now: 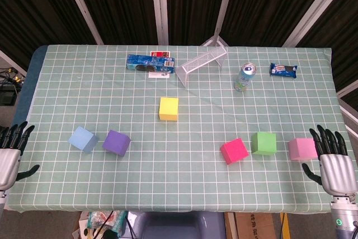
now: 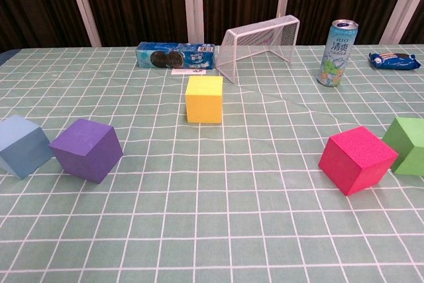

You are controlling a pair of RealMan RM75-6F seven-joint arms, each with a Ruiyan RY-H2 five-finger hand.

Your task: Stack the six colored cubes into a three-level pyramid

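Both hands were empty with fingers spread: the right hand (image 1: 334,158) at the lower right of the head view, just beside the pale pink foam cube (image 1: 302,148), and the left hand (image 1: 10,150) at the lower left edge. Left of the pink one sat the green foam cube (image 1: 263,143) and the magenta foam cube (image 1: 234,150). A yellow foam cube (image 1: 168,108) sat mid-frame, a purple foam cube (image 1: 116,142) and light blue foam cube (image 1: 83,139) at left, none stacked. Along the checked green tablecloth's (image 1: 179,188) upper edge lay a blue cookie package (image 1: 149,63), a white toy soccer goal, a drink can (image 1: 244,77) and a small snack packet (image 1: 283,70).
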